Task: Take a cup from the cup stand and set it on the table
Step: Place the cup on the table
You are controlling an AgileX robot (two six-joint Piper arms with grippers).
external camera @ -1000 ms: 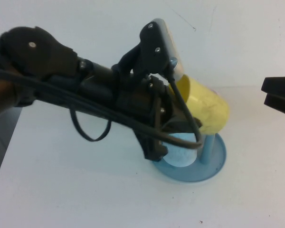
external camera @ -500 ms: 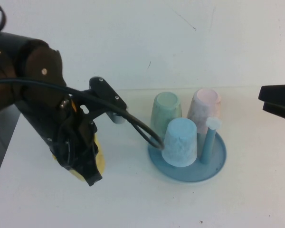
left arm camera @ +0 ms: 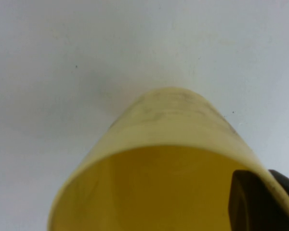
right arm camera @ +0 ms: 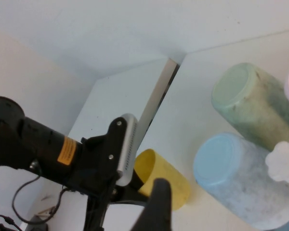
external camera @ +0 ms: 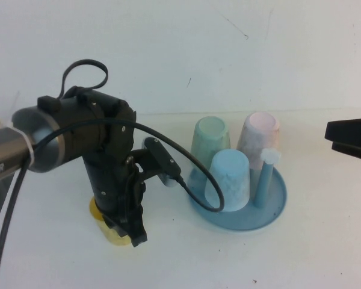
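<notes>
1. Left gripper: you have it pointing straight down at the table, well to the left of the stand. It is clamped on the cup; the left wrist view shows one finger reaching inside the cup's open mouth, so the grip is on the wall near the rim. A second ago this gripper was over the stand with the cup tipped on its side; half a second ago it was already swinging down on the left; now it stands low and upright.

2. Cup: yellow, mouth up, mostly hidden behind the gripper in the high view. Its base looks to be on or just above the table; you cannot tell from these views whether it touches. It is well apart from the stand.

3. Stand: one bare peg shows its white tip, likely the one the cup came from. The blue cup, green cup and pink cup sit mouth down and have not shifted.

4. Right gripper: parked at the right edge, above the table, holding nothing; whether it is parted cannot be told.

5. Status: lift and carry are done, placement nearly so. What remains for you, by judgement, is to seat the cup flat, let go, and rise straight so the inner finger does not tip it.
</notes>
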